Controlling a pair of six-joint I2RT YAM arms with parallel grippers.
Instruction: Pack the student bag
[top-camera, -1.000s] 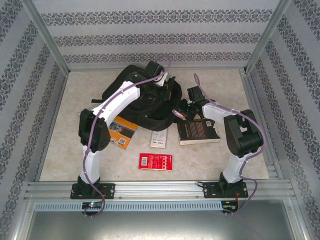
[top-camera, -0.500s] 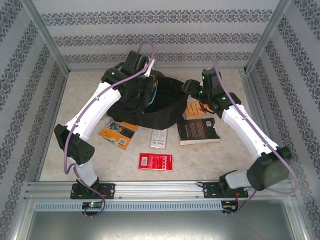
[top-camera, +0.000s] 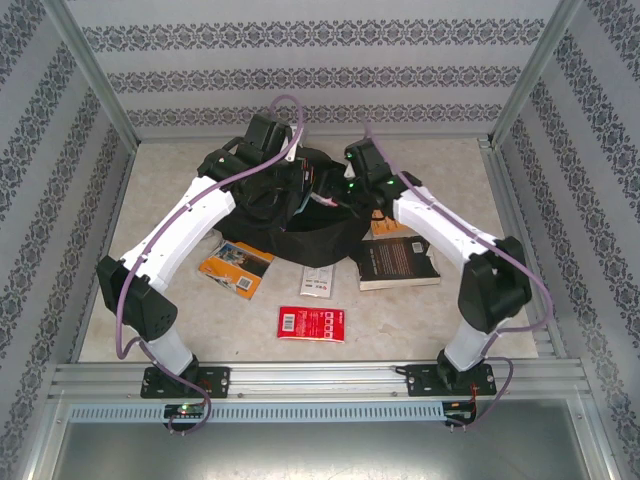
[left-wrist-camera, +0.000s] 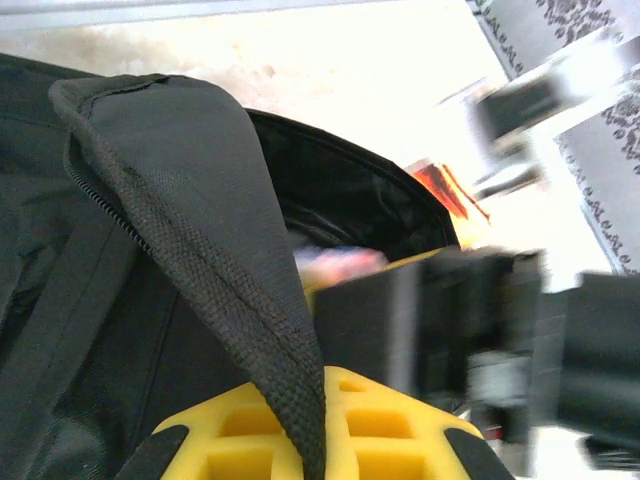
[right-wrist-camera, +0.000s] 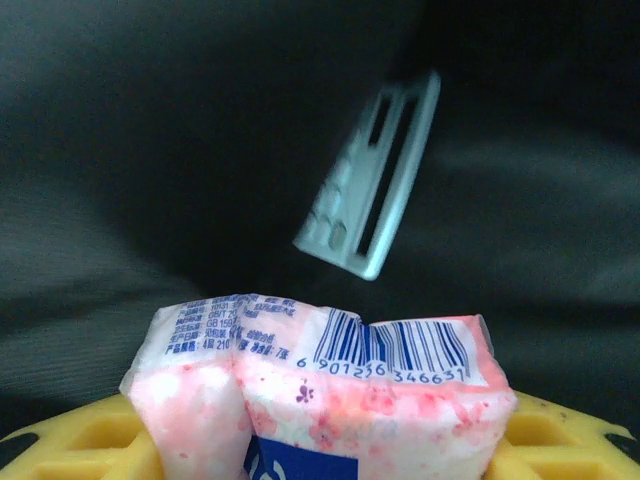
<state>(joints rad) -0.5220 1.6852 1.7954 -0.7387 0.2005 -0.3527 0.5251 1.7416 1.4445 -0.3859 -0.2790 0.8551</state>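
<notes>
One black student bag (top-camera: 290, 222) lay at the far middle of the worktop (top-camera: 420, 320), its mouth open upward. The left tool (top-camera: 292, 175) was clenched on the bag's webbing-trimmed rim, and the fabric edge ran between its yellow pads (left-wrist-camera: 250, 435). The right tool (top-camera: 335, 195) hung over the opening from the other side, grasping a pink-and-white packet (right-wrist-camera: 320, 390) printed with a barcode. Dark bag fabric lay behind the packet, and a pale blue plastic stencil (right-wrist-camera: 375, 190) showed above it.

Just beside the bag's near edge lay a white leaflet (top-camera: 317, 277). An orange book (top-camera: 238, 268) lay to its left and a dark-covered book (top-camera: 397, 262) to its right, below the right arm. A red packet (top-camera: 311, 323) lay apart, nearer the arm bases.
</notes>
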